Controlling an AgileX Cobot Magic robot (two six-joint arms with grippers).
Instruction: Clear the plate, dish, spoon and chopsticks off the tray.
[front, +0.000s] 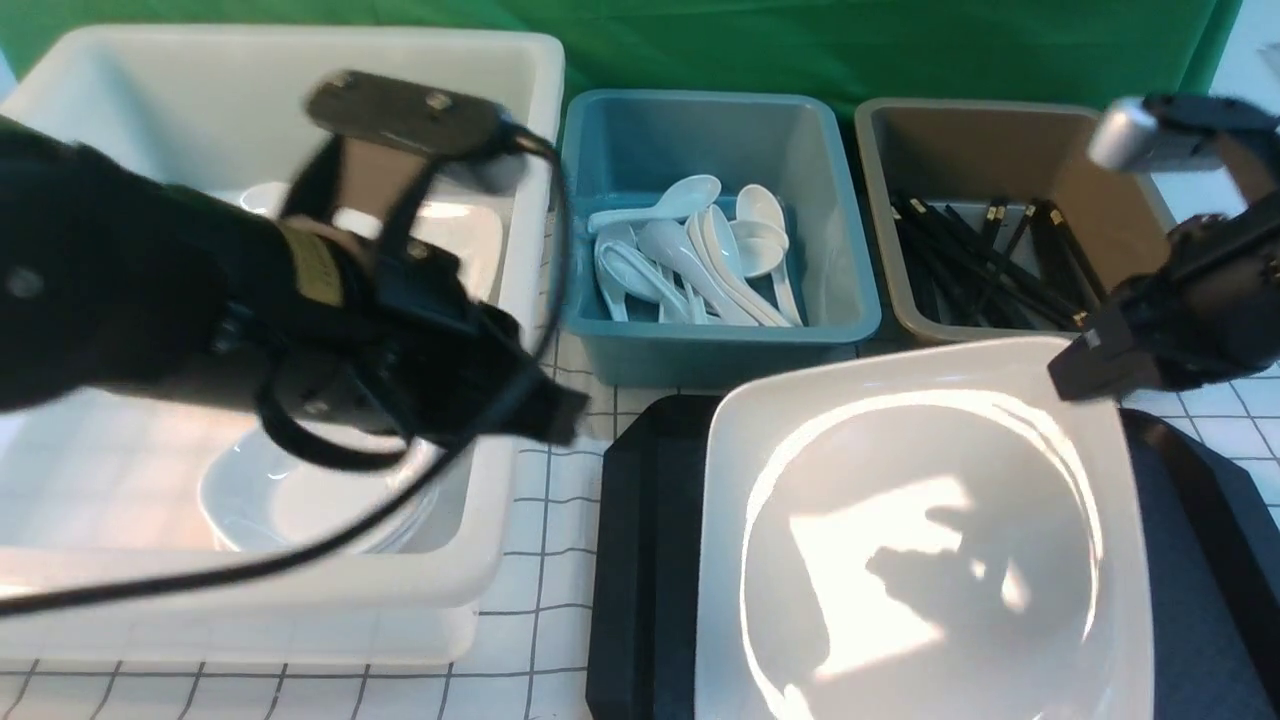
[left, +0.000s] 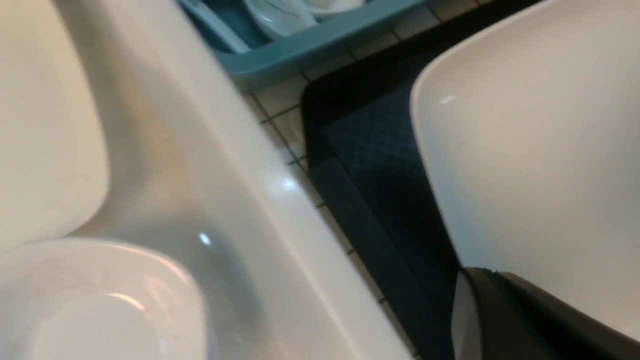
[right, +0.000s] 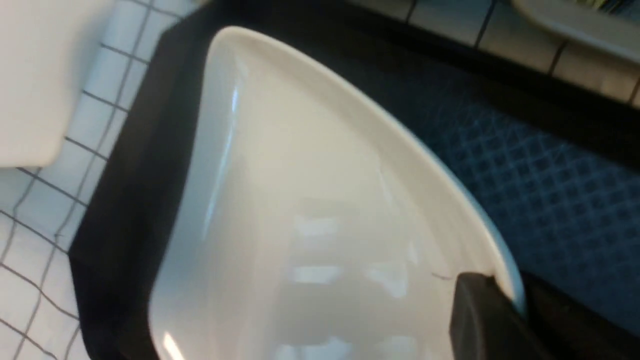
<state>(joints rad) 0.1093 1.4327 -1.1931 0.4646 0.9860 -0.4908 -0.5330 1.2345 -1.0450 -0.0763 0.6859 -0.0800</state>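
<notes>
In the front view, the right gripper (front: 1082, 368) was clamped on the far right corner of the plate (front: 920, 540). The plate lay on the tray (front: 640, 560), stretching from that gripper back toward the robot. The left gripper (front: 560, 412) was clenched by the white tub (front: 480, 600), just beside the tray.

In the left wrist view, one finger (left: 500, 320) overlapped the plate (left: 530, 150).

In the right wrist view, the plate's (right: 300, 200) rim sat between the gripper's fingers (right: 475, 320), above the tray (right: 550, 165).
</notes>
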